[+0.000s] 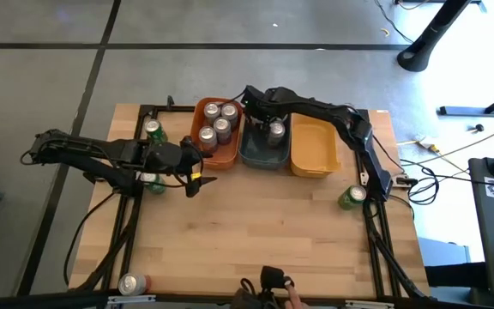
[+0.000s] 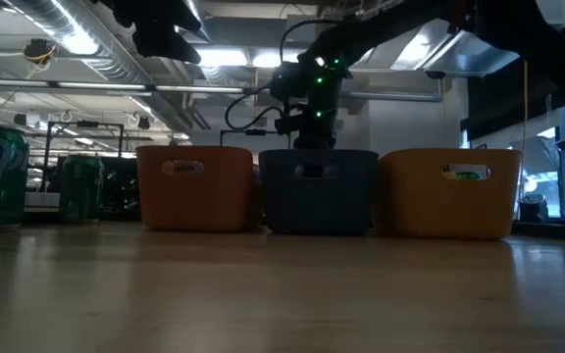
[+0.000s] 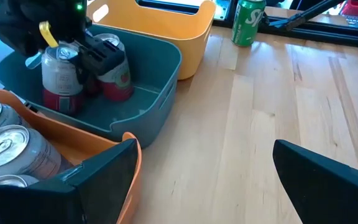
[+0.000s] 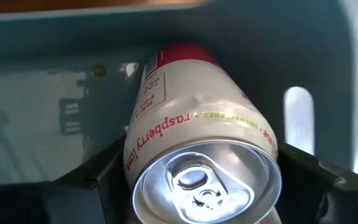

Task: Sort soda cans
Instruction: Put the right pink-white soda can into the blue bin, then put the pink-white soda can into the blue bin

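Lone can (image 1: 133, 284) standing at near left bench (image 1: 256, 232) corner. Left pincer (image 1: 197, 176) hovering mid-bench by orange bin (image 1: 224, 155), fingers apart, nothing held. Green cans (image 1: 352, 198) at bench sides. Orange bin holds four silver cans (image 1: 217, 124). Right pincer (image 1: 273, 129) inside grey-blue bin (image 1: 256, 154), clamped on raspberry-lime can (image 4: 197, 137); second can (image 3: 115, 70) beside it. Yellow bin (image 1: 313, 160) at right.
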Controlling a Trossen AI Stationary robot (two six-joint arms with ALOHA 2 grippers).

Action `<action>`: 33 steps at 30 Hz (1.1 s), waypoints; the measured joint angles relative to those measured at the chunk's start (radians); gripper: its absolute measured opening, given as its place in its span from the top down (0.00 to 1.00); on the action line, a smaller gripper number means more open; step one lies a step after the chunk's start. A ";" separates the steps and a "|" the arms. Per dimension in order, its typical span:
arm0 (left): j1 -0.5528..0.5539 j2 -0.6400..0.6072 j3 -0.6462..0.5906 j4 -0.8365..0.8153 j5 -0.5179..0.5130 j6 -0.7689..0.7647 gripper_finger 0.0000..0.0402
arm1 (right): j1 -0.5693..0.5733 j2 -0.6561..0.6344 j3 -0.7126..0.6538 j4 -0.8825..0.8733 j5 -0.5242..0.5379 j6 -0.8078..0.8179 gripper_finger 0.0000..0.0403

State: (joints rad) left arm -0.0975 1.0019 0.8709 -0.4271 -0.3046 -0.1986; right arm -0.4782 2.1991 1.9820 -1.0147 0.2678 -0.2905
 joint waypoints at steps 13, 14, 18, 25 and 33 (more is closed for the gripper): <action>0.000 0.000 0.000 0.001 0.000 0.000 0.10 | 0.000 0.013 0.000 0.052 0.001 -0.017 0.15; 0.000 0.000 0.000 0.001 0.000 0.000 0.10 | 0.000 0.013 0.000 0.057 0.002 -0.022 0.13; 0.000 0.000 0.000 0.001 0.000 0.000 0.10 | 0.000 0.011 0.002 0.089 0.005 -0.026 0.07; 0.000 0.000 0.000 -0.001 0.000 0.000 0.10 | 0.000 0.005 0.001 0.094 0.010 -0.026 0.07; 0.000 0.000 0.000 -0.014 0.000 -0.005 0.10 | 0.047 -0.113 0.001 -0.009 0.030 -0.005 0.10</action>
State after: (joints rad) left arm -0.0975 1.0019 0.8709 -0.4409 -0.3042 -0.2033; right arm -0.4310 2.0861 1.9831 -1.0233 0.2981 -0.2958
